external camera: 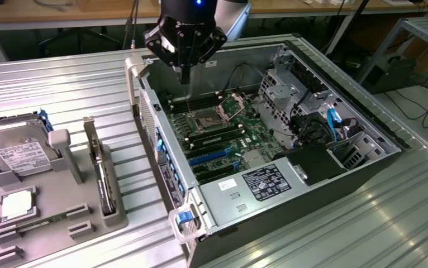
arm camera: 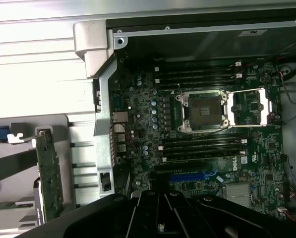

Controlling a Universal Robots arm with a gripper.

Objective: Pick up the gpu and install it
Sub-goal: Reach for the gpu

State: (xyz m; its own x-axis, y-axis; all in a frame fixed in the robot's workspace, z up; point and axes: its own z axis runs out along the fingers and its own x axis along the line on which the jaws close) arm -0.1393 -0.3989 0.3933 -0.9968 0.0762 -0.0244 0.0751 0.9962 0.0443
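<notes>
Hovering over the open case [external camera: 326,61], the tool [external camera: 185,78] is clenched on nothing; the gpu [external camera: 104,184] stands edge-on in a grey rack [external camera: 57,223] on the desk [external camera: 50,84], well apart; a clean pickup likely needs spread fingers squarely over its top edge.

Open tower case [external camera: 296,223] lying on its side on ribbed metal bench [external camera: 65,89], motherboard [external camera: 233,139] exposed, processor socket [external camera: 208,121] lid flipped open. On exterior view's left, grey holder [external camera: 50,220] carrying silver hard drive [external camera: 20,151] with white label and small square chip [external camera: 18,204].
</notes>
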